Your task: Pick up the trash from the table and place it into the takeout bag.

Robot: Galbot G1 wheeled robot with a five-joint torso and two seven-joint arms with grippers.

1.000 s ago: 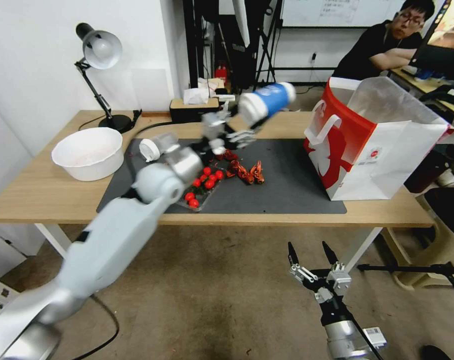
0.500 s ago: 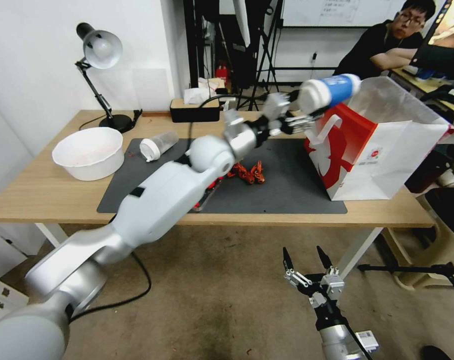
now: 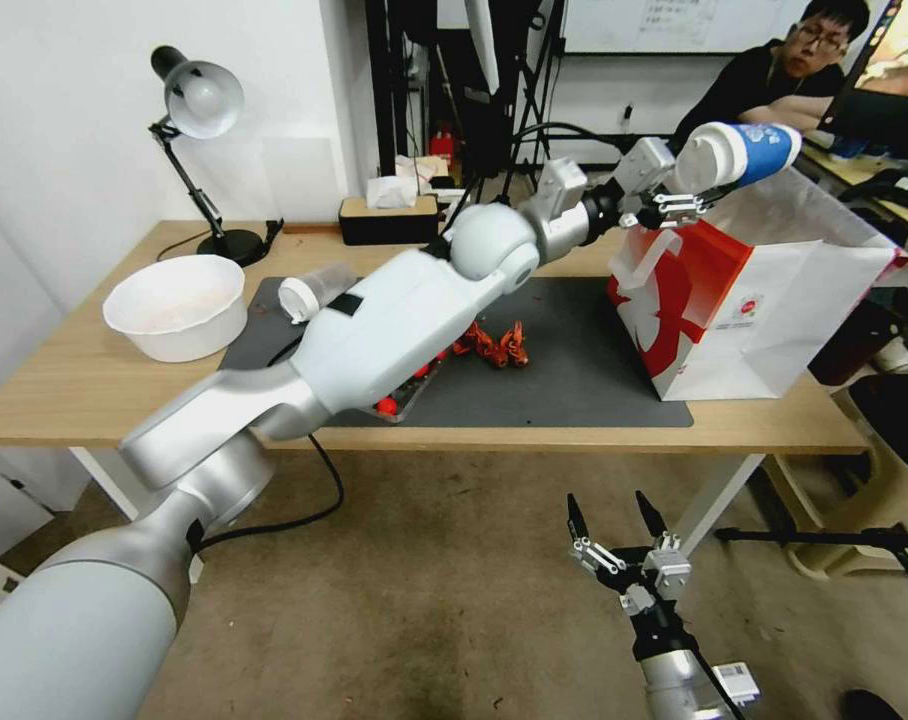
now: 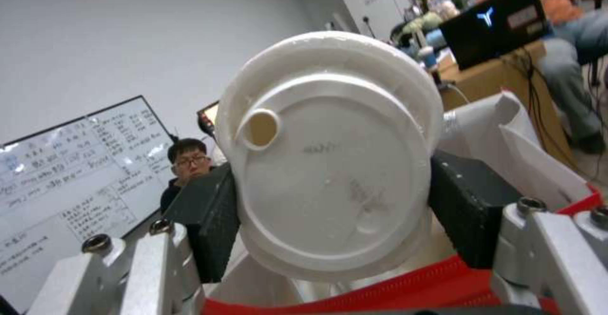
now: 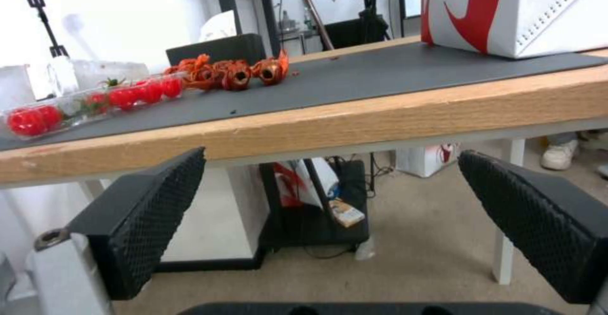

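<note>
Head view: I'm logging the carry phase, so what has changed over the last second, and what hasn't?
The left gripper, shut on the blue-and-white lidded cup throughout, carried it from above the dark mat rightward to over the takeout bag's open top. Nothing was released. The right gripper stays parked low and open in front of the table; the white bowl, the clear cup and the red leftovers lie where they were.

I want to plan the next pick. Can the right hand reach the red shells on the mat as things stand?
Probably not yet. The right hand hangs open level with the table edge, in front of it, while the red shells lie on top; it must rise first.
</note>
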